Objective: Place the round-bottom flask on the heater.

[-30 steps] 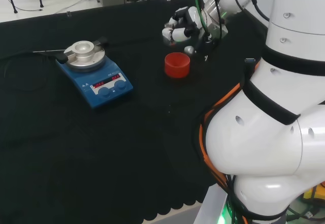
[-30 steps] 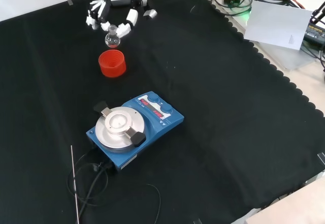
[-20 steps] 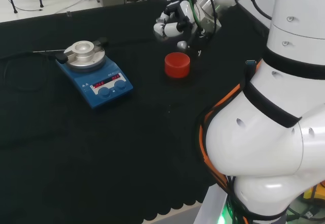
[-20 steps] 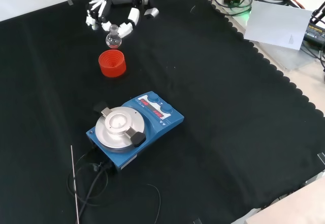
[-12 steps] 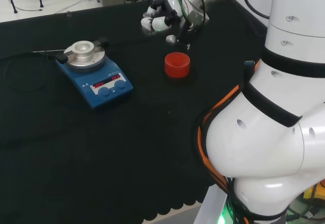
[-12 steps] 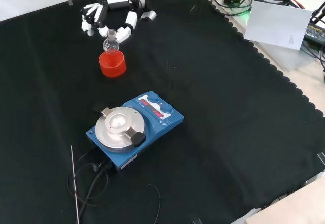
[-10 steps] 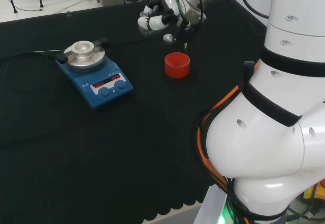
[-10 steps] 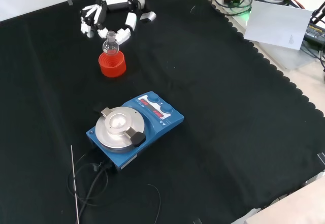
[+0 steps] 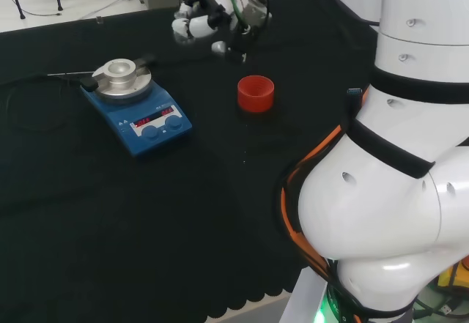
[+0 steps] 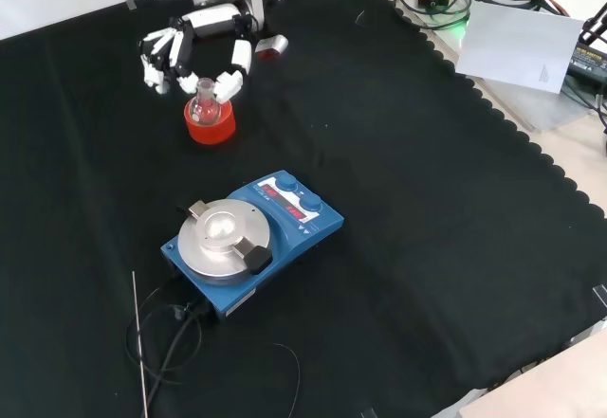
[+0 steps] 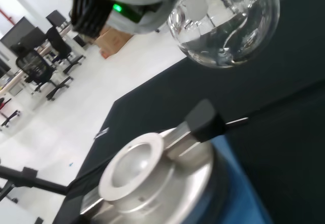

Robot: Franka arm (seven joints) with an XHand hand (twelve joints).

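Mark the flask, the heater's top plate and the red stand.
round-bottom flask (image 11: 226, 23), wrist view, on its glass bulb.
heater (image 10: 222, 232), front view, on the round metal top plate.
red stand (image 9: 256, 93), head view, on its ribbed side wall.
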